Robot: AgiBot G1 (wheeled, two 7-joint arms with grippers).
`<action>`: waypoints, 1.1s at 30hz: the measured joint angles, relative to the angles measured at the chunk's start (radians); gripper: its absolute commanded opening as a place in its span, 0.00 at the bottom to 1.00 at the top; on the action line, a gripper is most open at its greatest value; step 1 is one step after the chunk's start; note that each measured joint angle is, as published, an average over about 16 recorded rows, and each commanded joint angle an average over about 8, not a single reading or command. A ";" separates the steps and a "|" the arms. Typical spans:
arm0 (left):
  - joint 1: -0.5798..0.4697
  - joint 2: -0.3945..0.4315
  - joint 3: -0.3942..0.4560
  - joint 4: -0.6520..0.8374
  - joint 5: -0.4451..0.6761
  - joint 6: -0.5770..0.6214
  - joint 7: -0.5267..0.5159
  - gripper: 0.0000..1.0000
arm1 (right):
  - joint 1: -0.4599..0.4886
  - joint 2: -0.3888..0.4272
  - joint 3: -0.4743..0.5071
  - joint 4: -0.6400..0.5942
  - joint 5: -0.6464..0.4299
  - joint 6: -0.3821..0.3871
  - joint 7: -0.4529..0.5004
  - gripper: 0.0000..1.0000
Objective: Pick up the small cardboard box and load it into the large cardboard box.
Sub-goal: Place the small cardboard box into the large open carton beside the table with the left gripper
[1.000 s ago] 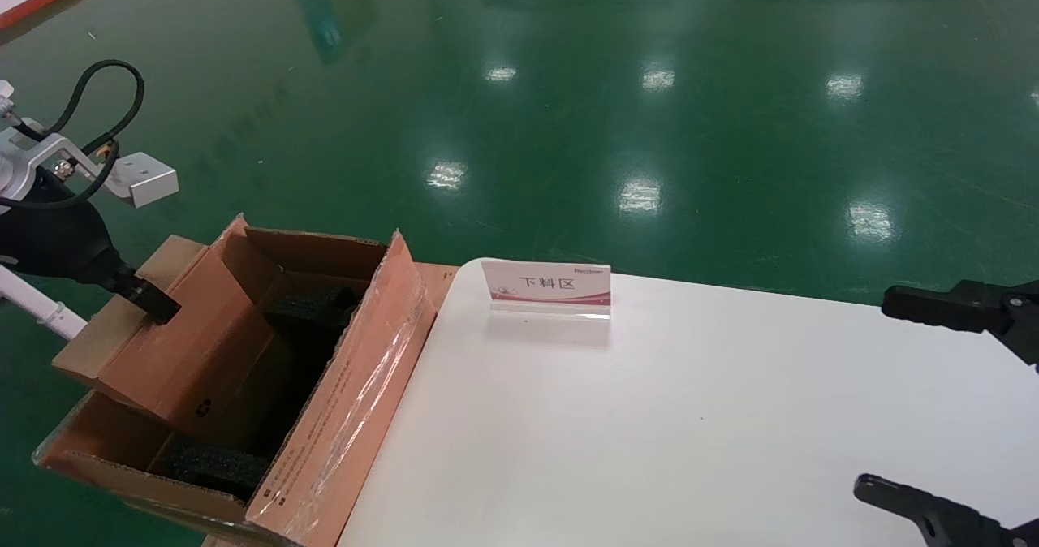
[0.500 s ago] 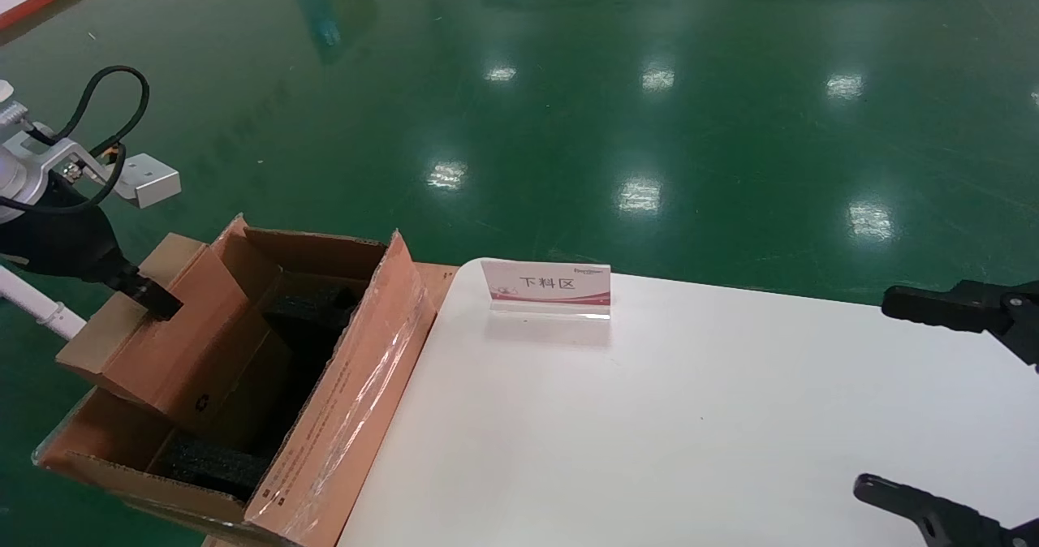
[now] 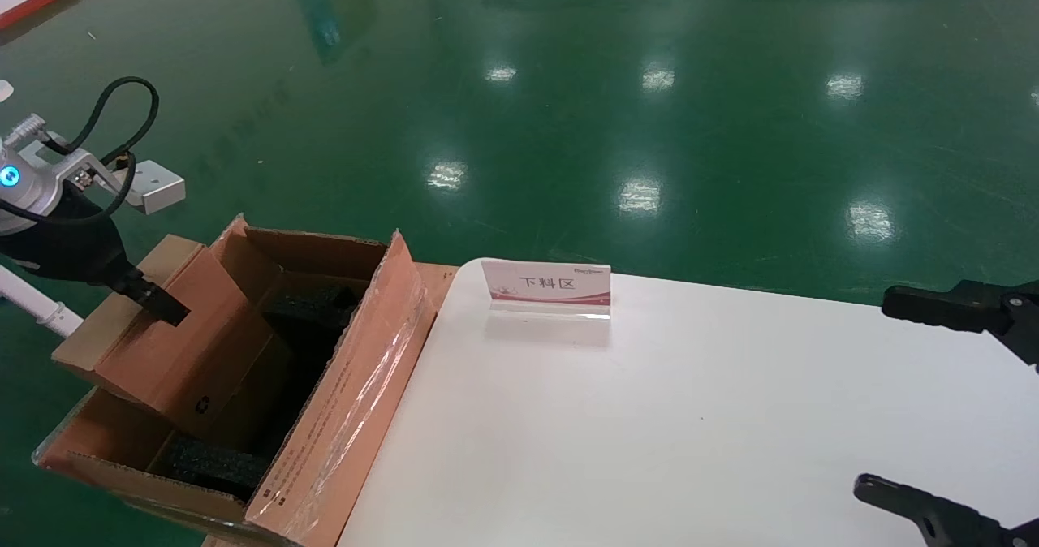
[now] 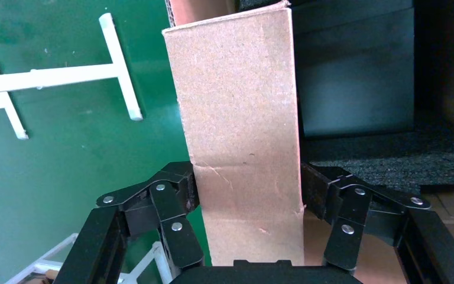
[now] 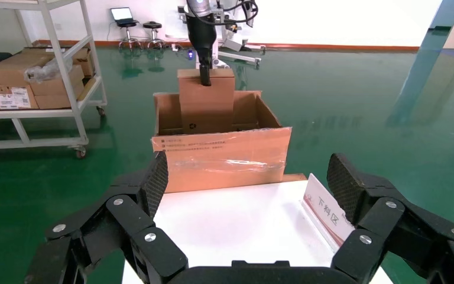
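Observation:
The small cardboard box [image 3: 183, 344] is plain brown with a black recycling mark. It hangs tilted, its lower end inside the large cardboard box [image 3: 345, 401] and its upper end above the carton's left wall. My left gripper [image 3: 158, 303] is shut on the box's upper end. In the left wrist view both fingers press the sides of the small box [image 4: 242, 136] in the left gripper [image 4: 249, 186]. Black foam [image 3: 211, 462] lines the carton. My right gripper [image 3: 875, 391] hangs open and empty over the table's right end.
A white table [image 3: 690, 417] stands right of the carton, with a pink-and-white sign [image 3: 548, 286] near its far edge. Green floor surrounds it. The right wrist view shows a shelf cart [image 5: 35, 77] with boxes beyond the carton [image 5: 224, 157].
My left wrist has turned a little and shifted slightly right with the small box still held. The right arm has not moved.

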 measured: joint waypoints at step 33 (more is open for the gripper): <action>0.138 0.037 0.017 0.055 0.022 -0.118 -0.051 0.00 | 0.000 0.001 -0.002 0.000 0.001 0.001 -0.001 1.00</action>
